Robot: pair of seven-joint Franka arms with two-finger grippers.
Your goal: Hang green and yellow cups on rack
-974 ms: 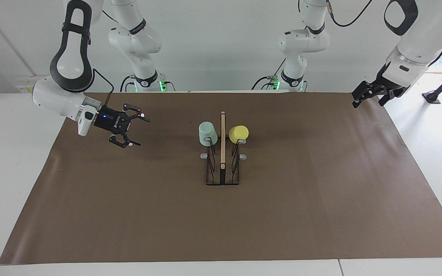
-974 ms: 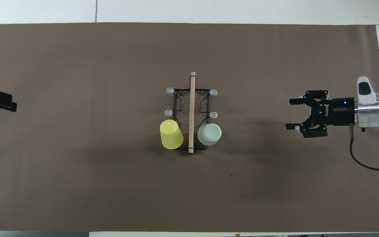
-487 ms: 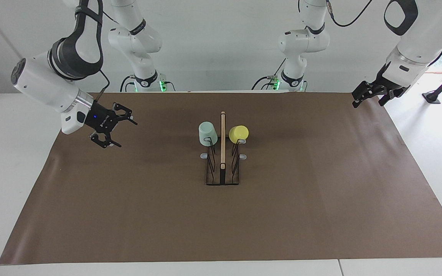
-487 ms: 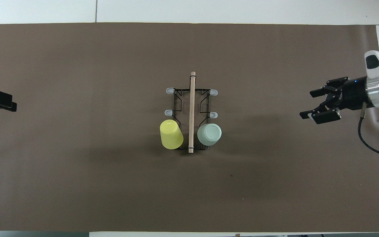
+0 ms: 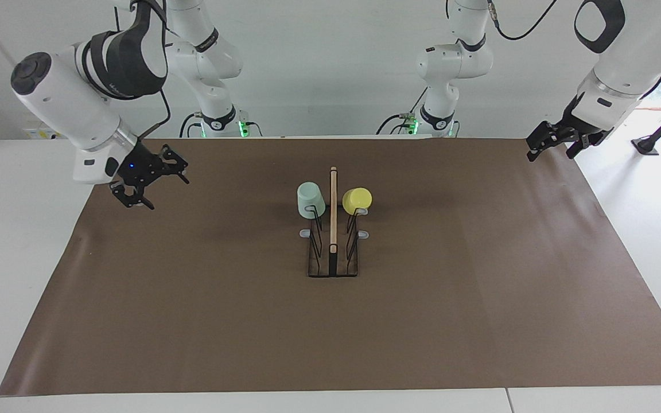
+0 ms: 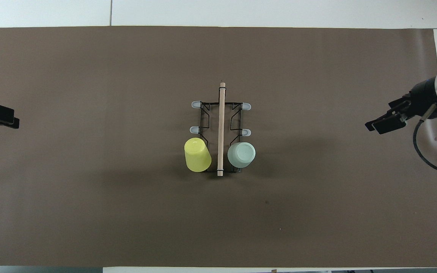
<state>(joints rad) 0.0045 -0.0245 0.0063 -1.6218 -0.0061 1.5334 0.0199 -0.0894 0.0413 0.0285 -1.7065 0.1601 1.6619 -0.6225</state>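
Both grippers — right [image 5: 150, 184] and left [image 5: 554, 140] — hang open and empty over the mat's ends; green cup [image 5: 310, 200] and yellow cup [image 5: 356, 199] sit on the rack [image 5: 333, 252] — hanging looks done; only parking remains.

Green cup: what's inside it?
A rack prong runs up into the upturned green cup; its wire shows below the rim. The prong's tip is covered by the cup wall. The yellow cup hangs likewise beside it.

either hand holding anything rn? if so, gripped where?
Nothing held. Right hand and left hand are both open and empty, each over its own end of the table. Green cup and yellow cup hang on the rack.
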